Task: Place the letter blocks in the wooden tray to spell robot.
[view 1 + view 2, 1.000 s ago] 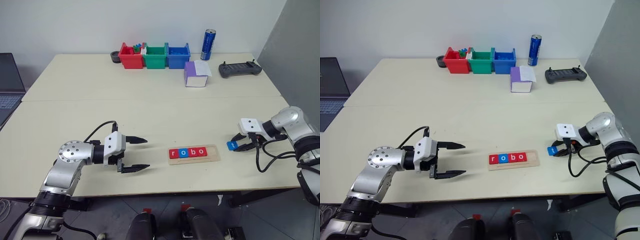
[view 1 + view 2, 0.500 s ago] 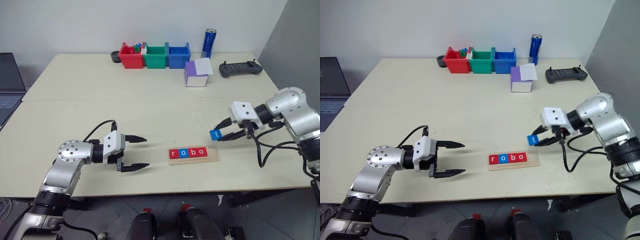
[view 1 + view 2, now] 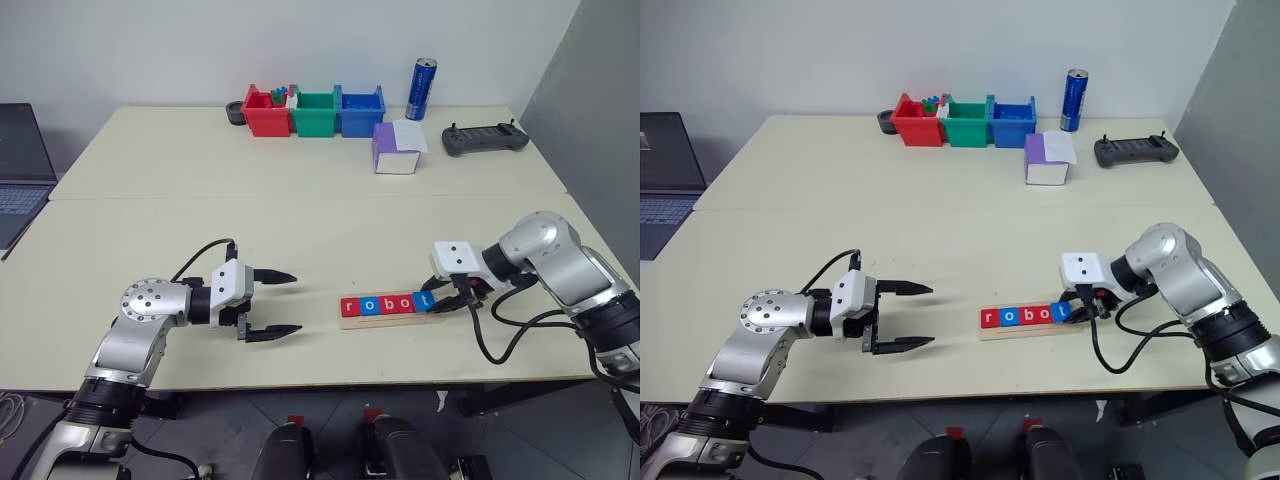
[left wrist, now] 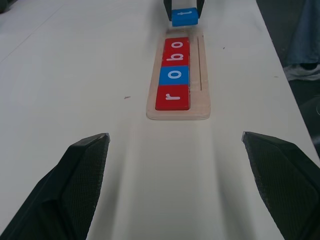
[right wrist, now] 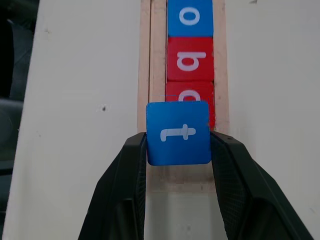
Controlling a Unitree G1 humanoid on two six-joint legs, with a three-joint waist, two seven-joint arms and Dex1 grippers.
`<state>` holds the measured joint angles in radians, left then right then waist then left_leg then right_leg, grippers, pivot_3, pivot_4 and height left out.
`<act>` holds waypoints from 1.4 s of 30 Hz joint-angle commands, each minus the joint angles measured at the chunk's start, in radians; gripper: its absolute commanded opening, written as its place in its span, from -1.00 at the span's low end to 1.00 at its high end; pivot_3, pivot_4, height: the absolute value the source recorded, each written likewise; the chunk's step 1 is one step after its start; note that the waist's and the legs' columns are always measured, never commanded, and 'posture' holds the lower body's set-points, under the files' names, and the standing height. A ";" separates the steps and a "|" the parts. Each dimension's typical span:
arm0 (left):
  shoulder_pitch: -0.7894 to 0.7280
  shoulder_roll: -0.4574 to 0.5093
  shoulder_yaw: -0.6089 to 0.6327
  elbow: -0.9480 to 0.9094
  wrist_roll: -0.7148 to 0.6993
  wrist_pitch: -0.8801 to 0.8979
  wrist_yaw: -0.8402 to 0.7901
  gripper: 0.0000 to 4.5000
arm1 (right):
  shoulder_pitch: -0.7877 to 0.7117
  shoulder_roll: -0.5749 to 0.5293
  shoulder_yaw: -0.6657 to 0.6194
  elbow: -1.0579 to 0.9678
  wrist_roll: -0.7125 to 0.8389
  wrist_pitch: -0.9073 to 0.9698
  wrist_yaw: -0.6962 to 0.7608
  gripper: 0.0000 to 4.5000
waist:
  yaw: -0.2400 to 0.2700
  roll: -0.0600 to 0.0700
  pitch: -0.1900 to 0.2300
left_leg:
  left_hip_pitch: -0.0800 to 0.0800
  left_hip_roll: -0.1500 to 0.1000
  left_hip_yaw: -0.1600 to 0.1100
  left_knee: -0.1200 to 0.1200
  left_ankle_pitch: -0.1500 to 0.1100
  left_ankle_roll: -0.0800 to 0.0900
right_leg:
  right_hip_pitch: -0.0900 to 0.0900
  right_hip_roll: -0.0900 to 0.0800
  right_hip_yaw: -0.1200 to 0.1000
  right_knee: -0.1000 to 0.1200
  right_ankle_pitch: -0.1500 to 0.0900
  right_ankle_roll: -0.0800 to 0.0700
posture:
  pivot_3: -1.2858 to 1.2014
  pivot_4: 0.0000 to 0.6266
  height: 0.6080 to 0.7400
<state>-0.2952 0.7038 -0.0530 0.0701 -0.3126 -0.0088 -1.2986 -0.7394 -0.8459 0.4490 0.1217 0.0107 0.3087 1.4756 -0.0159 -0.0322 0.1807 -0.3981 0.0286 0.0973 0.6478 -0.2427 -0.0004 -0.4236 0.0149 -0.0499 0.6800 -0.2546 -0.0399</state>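
On bench (image 3: 300, 215), right claw (image 5: 177, 150) pinching t block (image 5: 178, 132) should lower flat into tray (image 3: 388, 320)'s end slot; left claw (image 3: 270, 303) spread.

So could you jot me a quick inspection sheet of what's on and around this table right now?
Surface: pale table, two tops butted together.
Job's things: wooden tray holds four letter blocks reading r, o, b, o; blue t block held over the tray's open end, overlapping the last o.
Clutter: red, green and blue bins, blue can, purple and white box, black controller.
Grippers: left gripper open, holding nothing; right gripper shut on the t block.
Cables: black cables loop off the right arm.
Surroundings: laptop beside the table, white wall behind.
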 commanded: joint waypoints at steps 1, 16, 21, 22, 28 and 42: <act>-0.006 0.007 0.012 -0.012 -0.008 -0.016 -0.003 1.00 | -0.007 0.007 -0.007 0.009 -0.027 -0.024 -0.005 -0.35 | -0.001 0.000 0.000 | 0.000 0.000 0.000 0.000 0.000 0.000 | 0.000 0.000 0.000 0.000 0.000 0.000 | 0.03 -0.52 1.00; 0.010 0.005 0.008 -0.032 -0.009 -0.011 0.001 1.00 | -0.035 0.055 -0.012 0.122 -0.091 -0.083 -0.014 -0.35 | -0.001 0.000 0.000 | 0.000 0.000 0.000 0.000 0.000 0.000 | 0.000 0.000 0.000 0.000 0.000 0.000 | 0.03 -0.52 1.00; 0.010 0.005 0.008 -0.031 -0.010 -0.013 0.000 1.00 | -0.042 0.064 -0.016 0.121 -0.095 -0.080 -0.008 -0.35 | -0.001 0.000 0.000 | 0.000 0.000 0.000 0.000 0.000 0.000 | 0.000 0.000 0.000 0.000 0.000 0.000 | 0.03 -0.52 1.00; 0.010 0.005 0.008 -0.031 -0.010 -0.013 0.000 1.00 | -0.041 0.064 -0.016 0.120 -0.095 -0.082 -0.006 -0.35 | -0.001 0.000 0.000 | 0.000 0.000 0.000 0.000 0.000 0.000 | 0.000 0.000 0.000 0.000 0.000 0.000 | 0.03 -0.52 1.00; 0.009 0.006 0.010 -0.026 -0.010 -0.015 -0.002 1.00 | -0.034 0.058 -0.016 0.107 -0.095 -0.088 0.012 -0.35 | -0.001 0.000 0.000 | 0.000 0.000 0.000 0.000 0.000 0.000 | 0.000 0.000 0.000 0.000 0.000 0.000 | 0.03 -0.52 1.00; 0.001 0.005 0.009 -0.016 -0.007 -0.019 -0.004 1.00 | -0.059 0.022 -0.091 0.029 -0.024 -0.031 0.049 0.99 | -0.001 0.000 0.000 | 0.000 0.000 0.000 0.000 0.000 0.000 | 0.000 0.000 0.000 0.000 0.000 0.000 | 0.03 -0.52 1.00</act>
<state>-0.2866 0.7041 -0.0531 0.0699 -0.3126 -0.0125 -1.2996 -0.7694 -0.7997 0.4071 0.1906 -0.0457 0.2718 1.4999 -0.0167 -0.0322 0.1807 -0.3980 0.0286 0.0972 0.6478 -0.2427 -0.0004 -0.4236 0.0150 -0.0499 0.6803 -0.2546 -0.0400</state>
